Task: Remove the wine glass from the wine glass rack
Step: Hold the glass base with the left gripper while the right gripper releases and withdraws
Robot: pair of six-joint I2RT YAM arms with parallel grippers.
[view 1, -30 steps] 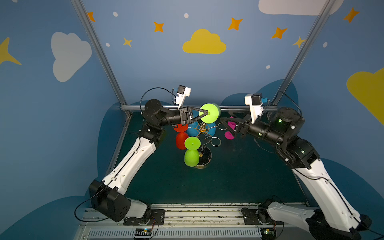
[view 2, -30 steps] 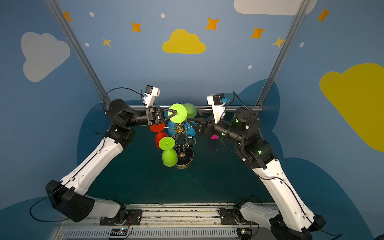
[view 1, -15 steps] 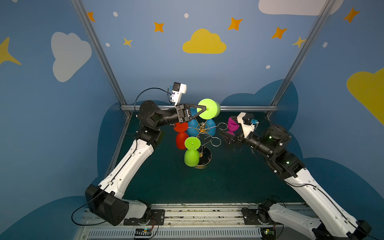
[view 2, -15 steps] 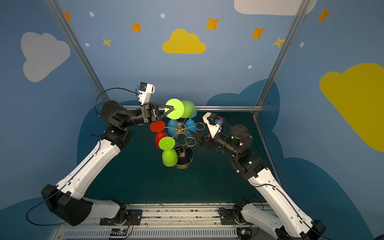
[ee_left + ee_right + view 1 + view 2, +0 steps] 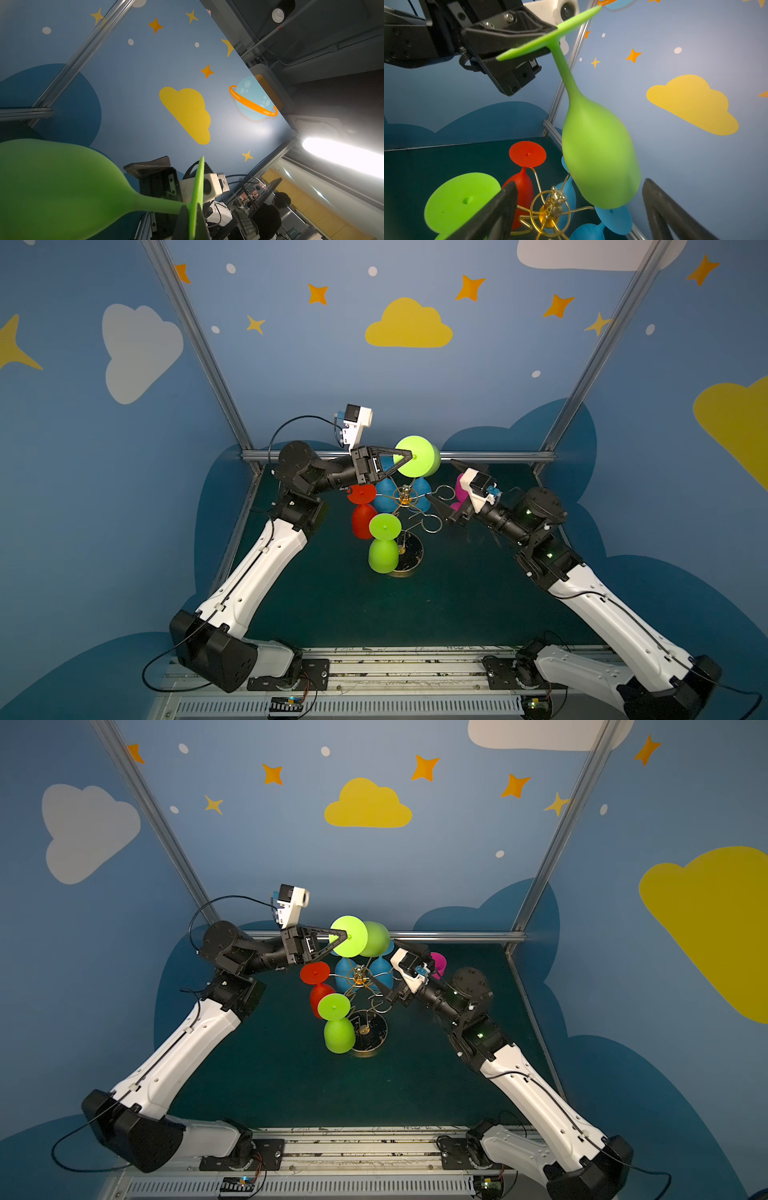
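- The left gripper (image 5: 409,456) is closed upon the flat foot of the lime-green wine glass (image 5: 430,458). In the right wrist view the foot's edge is seen pinched between the two fingers.
- The glass is held tilted, with its foot at the gripper and its bowl pointing away and downward. Its stem is seen outside the loops.
- Just beneath the bowl is the top of the wine glass rack (image 5: 404,497), with gold looped arms radiating from the central post. Whether the bowl touches an arm cannot be told.
- Two blue glasses (image 5: 384,499) are hung bowl-down close to the post, below the gripper. A red glass (image 5: 363,520) is hung on the left side. A second green glass (image 5: 383,553) is hung toward the front, beside the round dark base.
- The right gripper (image 5: 440,482) is placed at the rack's right side, its jaws spread wide and nothing gripped. Its lower finger is pointed at the post.
- A magenta glass (image 5: 459,489) is partly hidden behind the right wrist.
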